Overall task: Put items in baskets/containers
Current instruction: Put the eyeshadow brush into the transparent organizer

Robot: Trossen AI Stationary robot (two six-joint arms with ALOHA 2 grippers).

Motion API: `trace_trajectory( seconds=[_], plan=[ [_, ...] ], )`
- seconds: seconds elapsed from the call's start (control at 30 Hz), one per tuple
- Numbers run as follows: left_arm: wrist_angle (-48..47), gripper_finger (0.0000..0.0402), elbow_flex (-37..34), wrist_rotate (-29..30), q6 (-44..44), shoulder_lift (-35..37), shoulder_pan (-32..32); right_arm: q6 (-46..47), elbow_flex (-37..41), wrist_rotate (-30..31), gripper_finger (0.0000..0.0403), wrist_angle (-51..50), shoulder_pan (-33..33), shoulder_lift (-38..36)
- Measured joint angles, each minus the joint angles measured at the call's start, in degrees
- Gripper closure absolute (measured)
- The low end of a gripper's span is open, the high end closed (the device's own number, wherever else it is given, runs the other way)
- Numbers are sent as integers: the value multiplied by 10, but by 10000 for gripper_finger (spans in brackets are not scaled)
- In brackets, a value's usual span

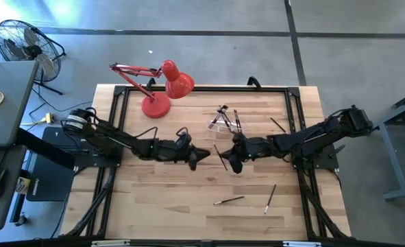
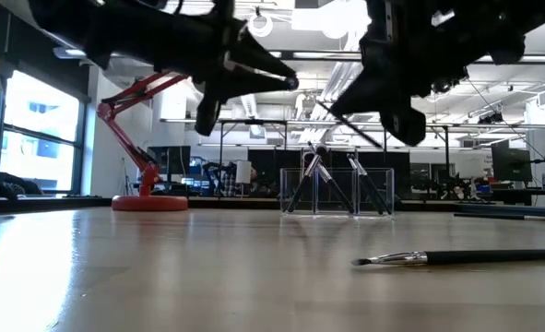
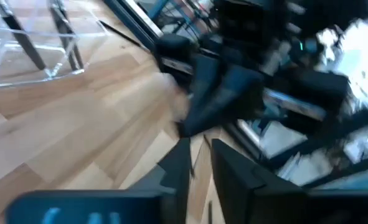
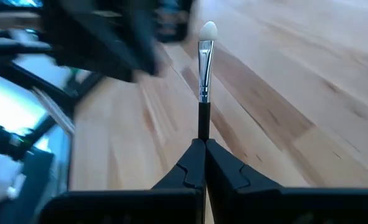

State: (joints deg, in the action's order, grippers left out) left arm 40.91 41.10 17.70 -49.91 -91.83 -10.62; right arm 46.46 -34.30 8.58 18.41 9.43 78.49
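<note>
Right gripper clamped tight on a brush, held aloft mid-table, near the clear holder. Left gripper close alongside, fingers slightly parted, holding nothing. Risk: arms clipping each other, or a long brush catching the holder's rim and tipping it. Two loose brushes near the front edge.

red desk lamp, floor fan, wooden table

Red lamp flanks the clear holder — its near side lies open.
</note>
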Motion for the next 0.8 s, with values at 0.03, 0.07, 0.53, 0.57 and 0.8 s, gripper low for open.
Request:
trace_trajectory(
  seconds=[0.03, 0.07, 0.53, 0.57, 0.8],
  plan=[
    [-3, 326, 4, -6, -17, 0, 7, 4, 0, 1, 402, 8, 0, -4],
    [-4, 316, 9, -17, -36, 0, 14, 12, 0, 4, 402, 15, 0, -9],
    [-46, 277, 87, -22, -34, 0, 36, 42, 0, 50, 403, 101, -1, -15],
    [-57, 277, 91, -22, -30, 0, 38, 43, 0, 52, 403, 101, 0, -15],
    [-103, 277, 100, -47, -24, 0, 39, 43, -1, 56, 403, 101, -1, -15]
  ],
)
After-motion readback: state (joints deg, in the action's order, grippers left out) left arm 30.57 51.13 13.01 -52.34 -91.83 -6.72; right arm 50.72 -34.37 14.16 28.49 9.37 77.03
